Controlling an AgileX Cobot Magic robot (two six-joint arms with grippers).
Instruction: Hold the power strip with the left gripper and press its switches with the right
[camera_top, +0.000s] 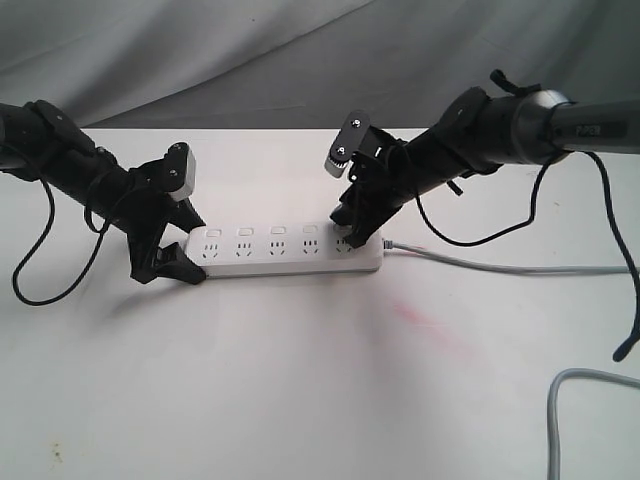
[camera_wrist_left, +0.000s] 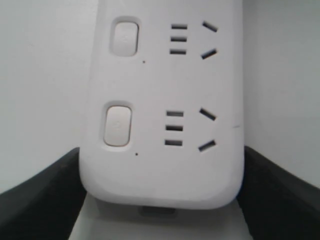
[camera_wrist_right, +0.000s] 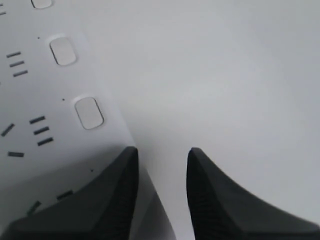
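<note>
The white power strip (camera_top: 285, 250) lies flat across the table, its grey cord (camera_top: 480, 263) leaving at the right end. My left gripper (camera_top: 185, 243) is shut on its left end; in the left wrist view the black fingers (camera_wrist_left: 45, 195) press both sides of the power strip (camera_wrist_left: 160, 90), with two switches (camera_wrist_left: 118, 125) showing. My right gripper (camera_top: 350, 235) is down on the strip's right end, hiding the last switch. In the right wrist view the right gripper (camera_wrist_right: 161, 155) has a narrow gap; one finger (camera_wrist_right: 107, 195) rests on the strip in line with the switches (camera_wrist_right: 89, 112), the other is over the table.
A second grey cable (camera_top: 560, 410) curls at the front right. Black arm cables loop over the table on the left (camera_top: 40, 270) and hang on the right (camera_top: 625, 300). A faint pink stain (camera_top: 410, 315) marks the table. Grey cloth (camera_top: 250, 50) hangs behind.
</note>
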